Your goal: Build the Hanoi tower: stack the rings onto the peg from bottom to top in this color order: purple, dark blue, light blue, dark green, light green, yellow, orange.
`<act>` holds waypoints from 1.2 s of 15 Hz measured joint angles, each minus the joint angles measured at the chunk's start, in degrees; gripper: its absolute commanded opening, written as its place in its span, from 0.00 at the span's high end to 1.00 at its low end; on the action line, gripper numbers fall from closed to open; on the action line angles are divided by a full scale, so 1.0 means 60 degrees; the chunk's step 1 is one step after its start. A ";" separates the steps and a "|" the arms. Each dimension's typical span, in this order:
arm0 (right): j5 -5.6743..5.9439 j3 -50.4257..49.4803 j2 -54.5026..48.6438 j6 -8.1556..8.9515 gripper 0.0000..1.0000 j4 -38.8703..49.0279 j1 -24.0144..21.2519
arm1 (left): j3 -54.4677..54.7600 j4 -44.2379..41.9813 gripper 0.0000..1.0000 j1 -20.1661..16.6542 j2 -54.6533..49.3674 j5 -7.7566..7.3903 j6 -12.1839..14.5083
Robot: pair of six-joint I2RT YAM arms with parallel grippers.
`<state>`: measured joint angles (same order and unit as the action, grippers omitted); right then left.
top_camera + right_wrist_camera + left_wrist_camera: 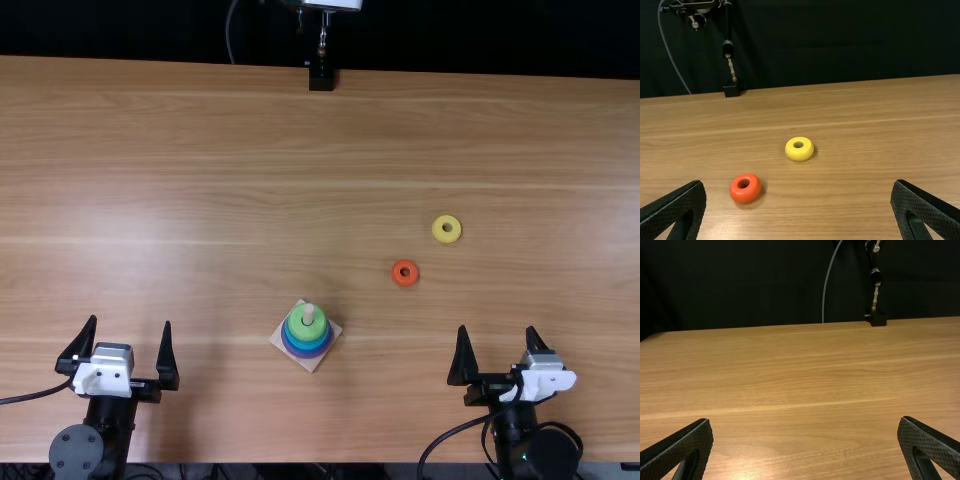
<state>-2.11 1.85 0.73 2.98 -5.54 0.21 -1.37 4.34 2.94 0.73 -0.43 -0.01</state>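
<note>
- Peg (308,312): standing upright on its square wooden base (314,366), its pale tip poking through the top ring; base lying cornerwise between the two arms, near the table's near side.
- Stack on peg: purple ring (306,355) resting lowest, blue bands (308,346) showing above it, green ring (308,334) sitting on top.
- Orange ring (405,281): lying flat on the wood, off the peg, right of the base and farther back.
- Yellow ring (437,229): lying flat beyond the orange one and farther right, the two not touching.
- Right gripper (497,328): resting right of the base, fingers spreading wide, nothing between them.
- Left gripper (130,320): resting left of the base, fingers likewise standing apart, holding nothing.
- Table (200,150): extending back to a black mount (321,79) sitting at the far edge.
</note>
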 measured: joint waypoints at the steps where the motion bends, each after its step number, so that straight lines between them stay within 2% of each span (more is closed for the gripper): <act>1: 0.0004 0.0000 0.0000 -0.0011 0.00 0.0004 0.0000 | 0.0000 0.0000 0.00 0.0000 0.0000 0.0004 0.0000; 10: 0.0000 0.0313 0.0000 -0.0015 0.00 -0.0106 0.0000 | 0.0000 -0.0004 0.00 0.0000 -0.0004 0.0000 0.0004; 14: 0.0000 0.2590 0.0503 -0.0015 0.00 0.0044 -0.0018 | 0.0000 0.0000 0.00 0.0000 0.0000 -0.0004 -0.0004; 18: -0.0004 0.4980 0.3013 -0.0018 0.00 0.0040 -0.0025 | 0.0000 0.0000 0.00 0.0000 0.0000 0.0004 0.0000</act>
<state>-2.13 31.73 18.81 2.87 -5.30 0.05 -1.37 4.34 2.94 0.73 -0.40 -0.01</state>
